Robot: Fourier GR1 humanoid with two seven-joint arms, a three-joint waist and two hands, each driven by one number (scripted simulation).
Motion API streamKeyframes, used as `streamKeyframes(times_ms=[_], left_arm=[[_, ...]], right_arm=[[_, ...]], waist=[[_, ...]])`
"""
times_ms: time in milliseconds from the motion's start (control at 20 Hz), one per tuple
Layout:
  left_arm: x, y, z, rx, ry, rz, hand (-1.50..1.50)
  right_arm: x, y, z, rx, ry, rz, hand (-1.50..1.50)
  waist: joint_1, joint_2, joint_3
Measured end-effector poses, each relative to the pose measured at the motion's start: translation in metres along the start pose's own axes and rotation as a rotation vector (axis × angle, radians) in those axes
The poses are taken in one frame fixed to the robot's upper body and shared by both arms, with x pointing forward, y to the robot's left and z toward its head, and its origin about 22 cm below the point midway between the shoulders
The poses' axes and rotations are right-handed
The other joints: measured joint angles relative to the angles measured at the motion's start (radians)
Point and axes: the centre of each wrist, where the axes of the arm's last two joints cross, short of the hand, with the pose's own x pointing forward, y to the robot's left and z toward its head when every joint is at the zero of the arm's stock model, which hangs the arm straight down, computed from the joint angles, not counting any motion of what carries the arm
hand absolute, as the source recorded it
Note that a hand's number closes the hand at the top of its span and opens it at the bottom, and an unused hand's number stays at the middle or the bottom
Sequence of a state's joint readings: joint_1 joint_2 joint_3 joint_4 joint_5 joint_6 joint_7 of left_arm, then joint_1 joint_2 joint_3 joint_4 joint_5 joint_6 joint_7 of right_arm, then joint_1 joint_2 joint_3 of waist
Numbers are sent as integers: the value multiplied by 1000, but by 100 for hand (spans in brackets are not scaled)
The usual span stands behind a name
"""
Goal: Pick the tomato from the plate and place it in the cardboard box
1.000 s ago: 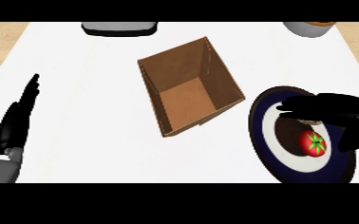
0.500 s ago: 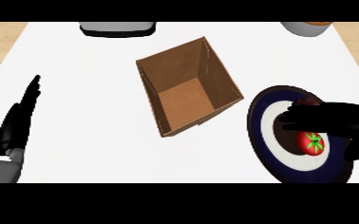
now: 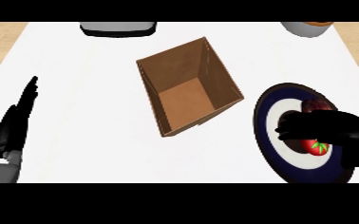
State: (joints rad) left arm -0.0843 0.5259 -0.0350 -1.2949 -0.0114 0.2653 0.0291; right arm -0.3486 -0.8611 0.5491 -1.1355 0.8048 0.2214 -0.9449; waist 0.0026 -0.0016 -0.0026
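Note:
The red tomato (image 3: 315, 147) with its green stem lies on the white middle of a dark blue plate (image 3: 269, 128) at the right edge. My right hand (image 3: 319, 127) lies right over it, fingers straight out to the left above it, so only the near part of the tomato shows. A dark reddish shape (image 3: 317, 106) sits on the plate just beyond the hand; I cannot tell what it is. The open brown cardboard box (image 3: 188, 93) stands in the middle of the counter, left of the plate. At the left edge my left hand (image 3: 17, 118) rests open, fingers straight up.
A grey appliance (image 3: 117, 27) stands at the counter's far edge, left of centre. A grey bowl (image 3: 308, 28) sits at the far right corner. White counter top lies between the box and my left hand.
My right hand has come down and drawn in over the tomato, covering more of it, and its fingers have stayed straight. The tomato and plate have shifted slightly right; the box and left hand have stayed put.

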Motion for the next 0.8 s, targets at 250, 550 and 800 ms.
streamKeyframes(times_ms=[250,550,800], left_arm=[[5,0,-1,-6,-1,1,0],[3,5,-2,4,14,-3,0],[-12,16,6,55,71,-8,0]], right_arm=[[-3,2,-13,-109,-14,40,150],[-6,9,-18,-240,151,-7,150],[-7,34,1,-407,545,-192,150]], waist=[[1,-2,-4],[-19,-11,-11],[-95,-41,-25]])
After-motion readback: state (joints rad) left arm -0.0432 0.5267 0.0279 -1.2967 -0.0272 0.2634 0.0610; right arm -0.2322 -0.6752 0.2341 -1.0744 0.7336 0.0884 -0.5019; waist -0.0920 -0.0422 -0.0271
